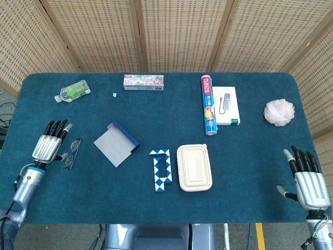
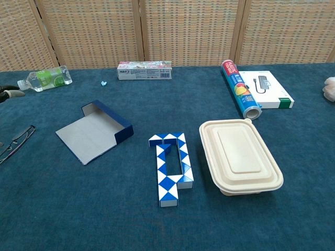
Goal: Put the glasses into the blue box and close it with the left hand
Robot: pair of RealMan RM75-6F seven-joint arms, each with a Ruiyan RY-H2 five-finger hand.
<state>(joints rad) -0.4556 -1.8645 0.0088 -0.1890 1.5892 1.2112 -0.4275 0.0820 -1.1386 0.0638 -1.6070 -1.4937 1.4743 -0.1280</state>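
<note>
Glasses (image 1: 72,153) flat on the counter (image 1: 156,109), far left, just beside the left hand (image 1: 49,147); thumb tip close to the frame, contact unclear. Left fingers (image 1: 57,127) spread, holding nothing. From the chest view only a fingertip at the left edge, glasses cut off there. Blue box (image 1: 116,143) lying open, well right of the glasses. Right hand (image 1: 308,182) at the near right corner, fingers apart, empty; wrist cut by the frame edge.

Bright, even light; sharp focus
</note>
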